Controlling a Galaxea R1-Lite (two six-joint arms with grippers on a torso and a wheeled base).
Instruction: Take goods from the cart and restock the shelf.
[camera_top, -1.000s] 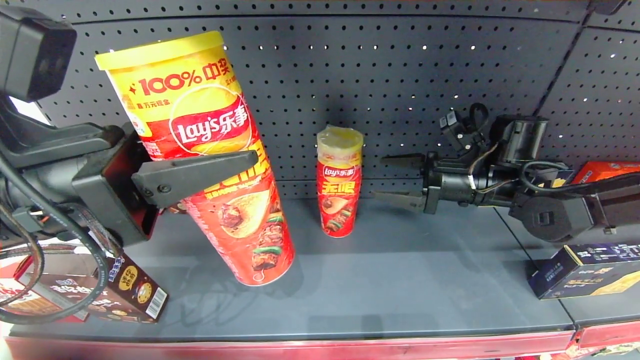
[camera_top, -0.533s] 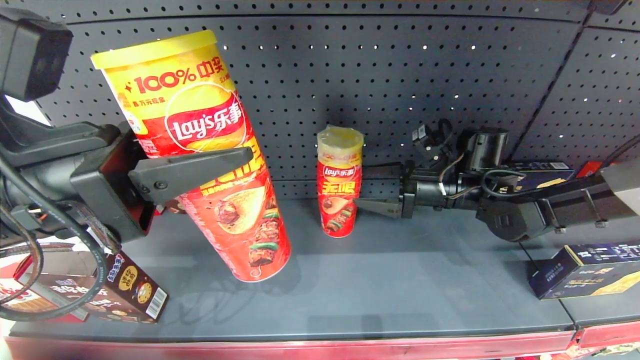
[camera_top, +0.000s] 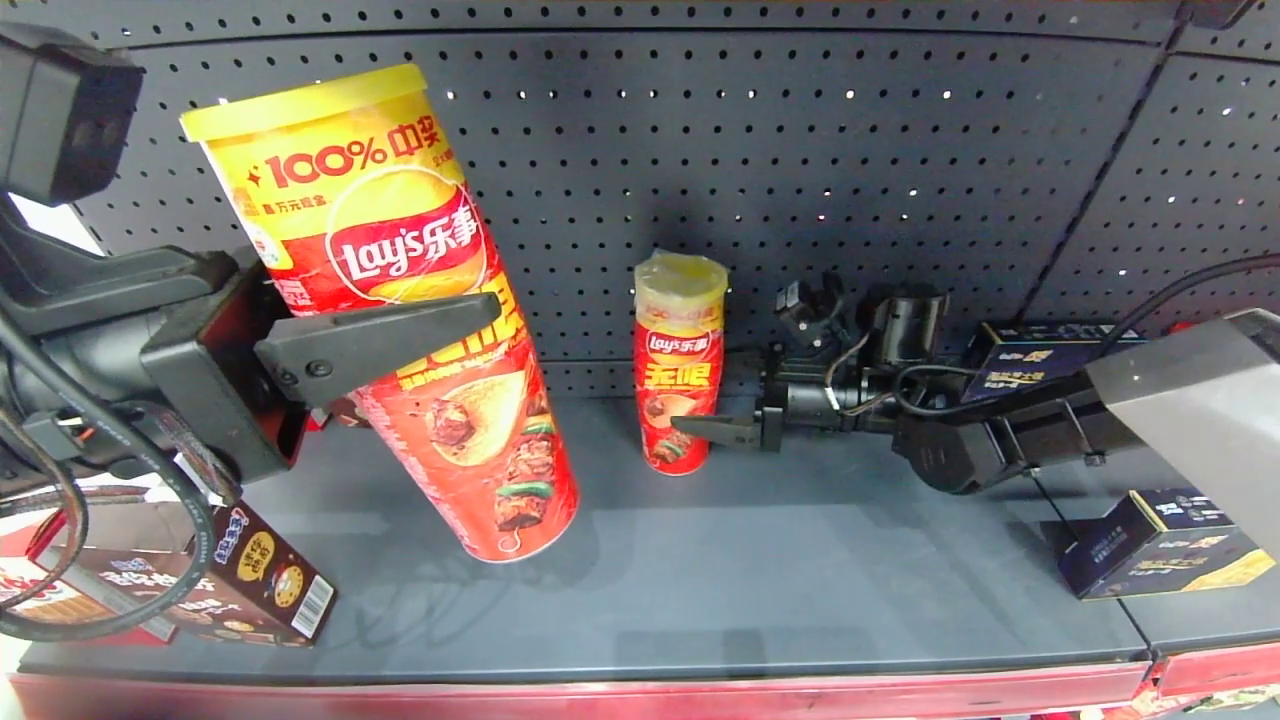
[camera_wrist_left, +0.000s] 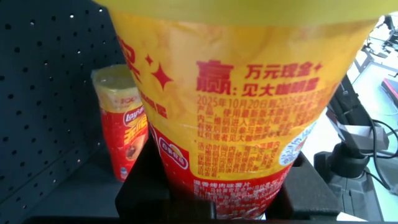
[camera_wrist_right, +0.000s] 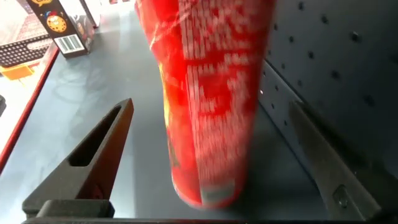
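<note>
Reaching step going on. Clenching left end effector (camera_top: 450, 330) on large chips can (camera_top: 400, 260), holding it tilted, left of small chips can (camera_top: 678, 370) standing on shelf (camera_top: 800, 560). Holding right end effector (camera_top: 705, 388) released, straddling small chips can. Next, likely: closing right end effector on small chips can, keeping large chips can tilted in left.

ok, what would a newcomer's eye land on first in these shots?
The large chip can, yellow-lidded and tilted, is clamped in the left end effector over the left part of the shelf. Next comes the small chip can, upright at the back by the pegboard. The right end effector is open on either side of it, with a gap on both sides.
</note>
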